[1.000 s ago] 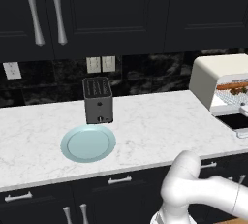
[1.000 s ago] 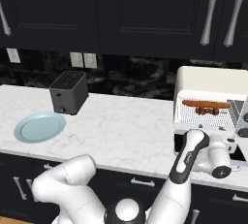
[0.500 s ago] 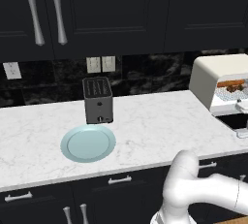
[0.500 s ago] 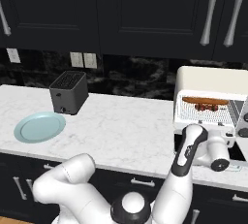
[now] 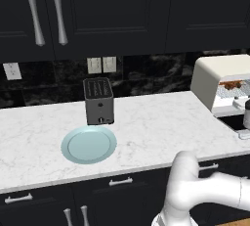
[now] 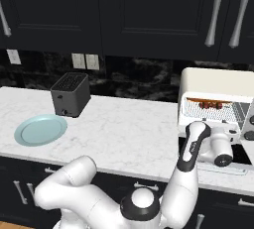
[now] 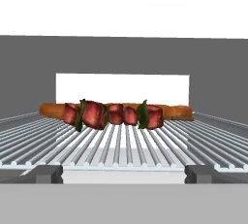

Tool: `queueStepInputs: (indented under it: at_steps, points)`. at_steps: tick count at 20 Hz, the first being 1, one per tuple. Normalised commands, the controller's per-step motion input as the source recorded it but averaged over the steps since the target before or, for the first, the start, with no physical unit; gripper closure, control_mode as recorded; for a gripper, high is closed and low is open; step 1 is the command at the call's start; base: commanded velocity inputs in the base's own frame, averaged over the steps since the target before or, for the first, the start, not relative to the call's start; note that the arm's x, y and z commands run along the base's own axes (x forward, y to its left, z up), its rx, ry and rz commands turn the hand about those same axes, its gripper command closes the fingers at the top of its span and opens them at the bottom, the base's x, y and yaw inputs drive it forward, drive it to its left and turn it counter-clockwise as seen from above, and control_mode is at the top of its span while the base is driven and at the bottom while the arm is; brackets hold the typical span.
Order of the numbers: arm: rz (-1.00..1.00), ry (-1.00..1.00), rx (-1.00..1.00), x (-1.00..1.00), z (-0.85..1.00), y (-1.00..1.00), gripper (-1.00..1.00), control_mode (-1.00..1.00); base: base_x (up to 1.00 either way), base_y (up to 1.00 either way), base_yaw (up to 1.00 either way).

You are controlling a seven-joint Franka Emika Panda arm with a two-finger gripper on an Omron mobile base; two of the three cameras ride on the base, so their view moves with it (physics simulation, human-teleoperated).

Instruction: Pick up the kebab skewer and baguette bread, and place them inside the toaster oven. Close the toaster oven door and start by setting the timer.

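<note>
White marble counter (image 6: 129, 129) runs under dark cabinets, with a slot toaster (image 6: 70, 94) and a pale blue plate (image 6: 40, 130) off to one side and the toaster oven (image 6: 218, 94) at the far right end, where I am working. My gripper (image 7: 123, 174) faces straight into the oven's open mouth, its fingers spread wide with nothing between them.

Both foods are already inside. The kebab skewer (image 7: 114, 114) lies across the wire rack (image 7: 121, 148), its long axis running side to side across my line of sight, and the baguette bread (image 7: 177, 112) lies just behind it, parallel, its ends showing past the skewer on either side. From the right base view I can also make out the reddish load on the rack (image 6: 208, 105).

I judge the loading done, so the next step is to finish pushing the rack into the oven, and after that comes the toaster oven door. I cannot clearly make it out in the hand view; in the right base view my wrist covers most of the area where it hangs open below the cavity. The door's handle should lie below and in front of my fingers, its long axis side to side like the food, so I would need to drop down, get under it and swing it up.
</note>
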Motion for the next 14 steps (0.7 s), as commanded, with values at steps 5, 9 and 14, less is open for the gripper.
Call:
queueStepInputs:
  at_steps: [5,9,14]
  points:
    - [0.00,0.00,0.00,0.33,0.00,0.00,-1.00,-1.00,0.00,0.00,0.00]
    - [0.00,0.00,0.00,0.24,0.00,0.00,-1.00,-1.00,0.00,0.00,0.00]
    - [0.00,0.00,0.00,0.24,0.00,0.00,-1.00,-1.00,0.00,0.00,0.00]
